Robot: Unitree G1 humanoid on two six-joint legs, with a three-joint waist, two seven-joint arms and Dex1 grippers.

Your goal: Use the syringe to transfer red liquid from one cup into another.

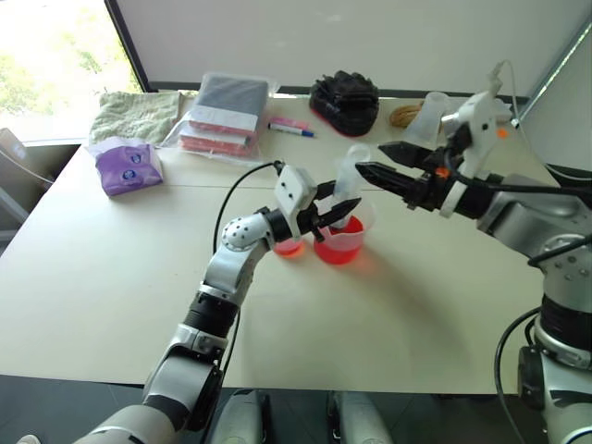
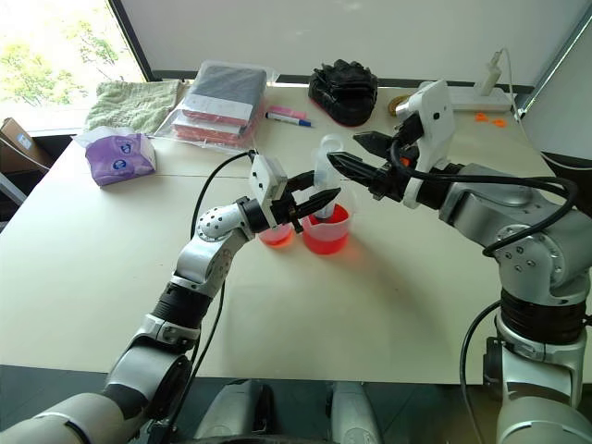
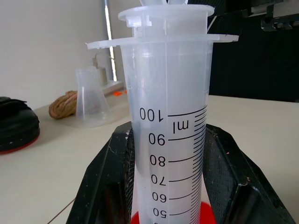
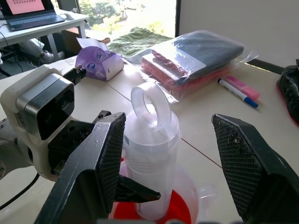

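Two arms over your counter point(image 1: 111, 277), largest item in view, pale and matte. Far side of it: a bagged stack of folded cloth point(image 1: 225, 113), a green towel point(image 1: 137, 115), a black glove bundle point(image 1: 345, 100), a purple tissue pack point(image 1: 127, 166), a cloudy tapered flask point(image 3: 91, 98), a blue-capped marker point(image 1: 294, 129). Right gripper point(image 1: 377, 160) sits just above and beside the syringe top, fingers point(image 4: 243, 158) wide apart, one each side of the plunger ring point(image 4: 150, 103), not touching it. Left gripper point(image 2: 319, 190) has fingers clamped on the syringe point(image 3: 170, 140) barrel, around the upper graduations, holding it upright. Syringe stands with its lower end inside the wide spouted cup point(image 1: 339, 242); plunger reads as pushed in, flange stacked right on the barrel flange. Red liquid point(image 2: 326, 239) fills the lower part of that cup. Smaller narrow cup point(image 1: 289, 246) sits just beside it on your left, partly hidden behind the left wrist, red liquid in its bottom. Can't tell whether the tip is in the liquid.
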